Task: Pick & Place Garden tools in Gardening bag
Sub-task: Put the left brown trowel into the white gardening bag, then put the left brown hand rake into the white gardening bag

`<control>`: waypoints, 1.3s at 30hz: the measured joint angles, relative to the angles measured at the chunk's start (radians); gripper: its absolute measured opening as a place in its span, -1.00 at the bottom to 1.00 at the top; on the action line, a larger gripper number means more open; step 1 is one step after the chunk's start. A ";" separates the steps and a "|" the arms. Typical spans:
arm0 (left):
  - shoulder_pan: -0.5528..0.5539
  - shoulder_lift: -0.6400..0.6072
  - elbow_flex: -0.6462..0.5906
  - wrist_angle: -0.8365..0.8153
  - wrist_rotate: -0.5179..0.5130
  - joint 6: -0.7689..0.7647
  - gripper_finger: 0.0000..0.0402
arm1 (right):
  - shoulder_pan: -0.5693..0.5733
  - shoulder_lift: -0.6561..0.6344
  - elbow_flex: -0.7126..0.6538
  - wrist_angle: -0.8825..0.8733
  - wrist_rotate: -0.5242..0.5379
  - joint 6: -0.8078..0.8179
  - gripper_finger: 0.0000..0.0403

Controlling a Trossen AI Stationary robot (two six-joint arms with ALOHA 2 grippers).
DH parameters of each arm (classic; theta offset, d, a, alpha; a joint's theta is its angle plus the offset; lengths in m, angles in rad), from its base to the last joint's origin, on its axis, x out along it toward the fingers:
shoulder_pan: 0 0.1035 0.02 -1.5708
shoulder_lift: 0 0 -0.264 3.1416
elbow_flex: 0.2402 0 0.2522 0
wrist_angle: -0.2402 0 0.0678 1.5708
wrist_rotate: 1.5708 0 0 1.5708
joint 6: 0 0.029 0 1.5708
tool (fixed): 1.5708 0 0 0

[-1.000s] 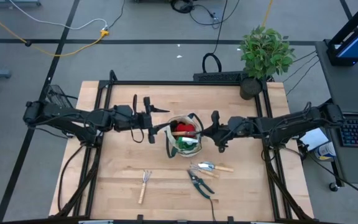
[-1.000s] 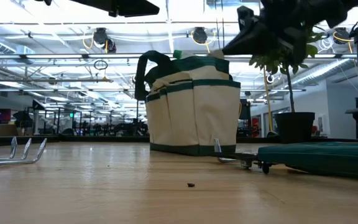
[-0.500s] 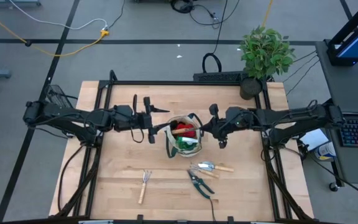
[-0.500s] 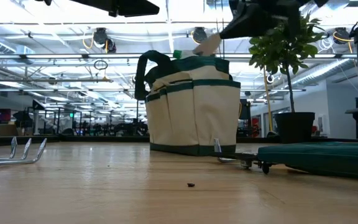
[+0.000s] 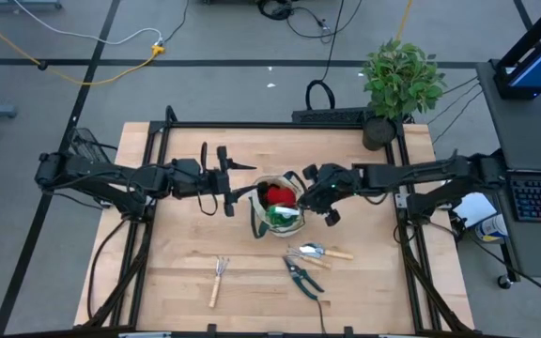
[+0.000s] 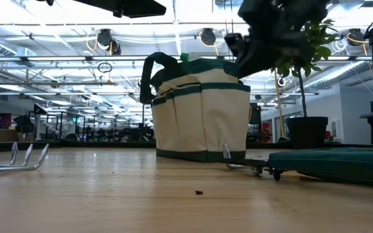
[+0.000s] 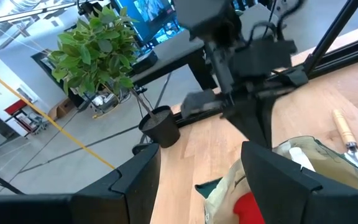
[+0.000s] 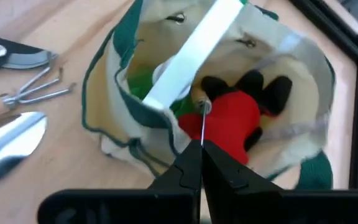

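Since the earlier frame, the right tool (image 5: 316,197) has lowered and tilted at the gardening bag's rim; its fingers (image 8: 199,167) are pressed together, holding the thin metal shank of a wooden-handled garden tool. Opposite it, the left tool (image 5: 222,179) hangs just beside the bag with fingers (image 7: 272,180) spread and empty.

Surroundings: a potted plant (image 5: 400,84) stands at the desk's (image 5: 186,244) far right corner, well apart from the work. On the near side of the bag a hand fork (image 5: 218,278), pruning shears (image 5: 302,277) and a trowel (image 5: 321,252) lie on the desk.

Bag condition: upright at desk centre, beige fabric with dark green trim, mouth open. Inside are a red item (image 8: 232,124), a green item (image 8: 143,84) and a pale flat strip (image 8: 194,53) leaning across the opening.
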 joint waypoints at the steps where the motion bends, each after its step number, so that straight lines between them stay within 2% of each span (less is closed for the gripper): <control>1: 0.000 0.000 0.000 -0.001 0.000 -0.003 0.14 | 0.000 0.016 0.000 0.018 0.000 -0.015 -1.00; 10: 0.000 0.000 0.000 -0.006 0.000 -0.003 0.14 | 0.001 0.086 0.000 0.141 0.019 -0.024 -0.97; 13: 0.000 0.000 0.000 -0.008 0.000 -0.003 0.14 | 0.003 0.087 -0.001 0.160 0.055 0.005 -0.89; 18: -0.012 0.000 0.000 -0.010 -0.004 -0.053 0.14 | 0.004 0.086 -0.001 0.165 0.058 0.012 -0.71; 22: -0.057 0.000 0.000 -0.054 -0.071 -0.217 0.14 | 0.011 0.086 -0.001 0.165 0.059 0.041 -0.57; 26: -0.132 0.000 0.000 -0.251 -0.100 -0.444 0.14 | 0.029 0.069 -0.001 0.158 0.061 0.057 -0.49; 32: -0.290 0.000 0.000 -0.575 -0.087 -0.798 0.14 | 0.054 0.000 -0.002 0.162 0.066 0.061 -0.45; 36: -0.387 0.009 0.000 -0.660 -0.044 -1.094 0.14 | 0.064 -0.054 -0.002 0.166 0.086 0.132 -0.45; 39: -0.467 0.049 0.000 -0.671 0.001 -1.175 0.14 | 0.069 -0.083 -0.002 0.165 0.084 0.208 -0.45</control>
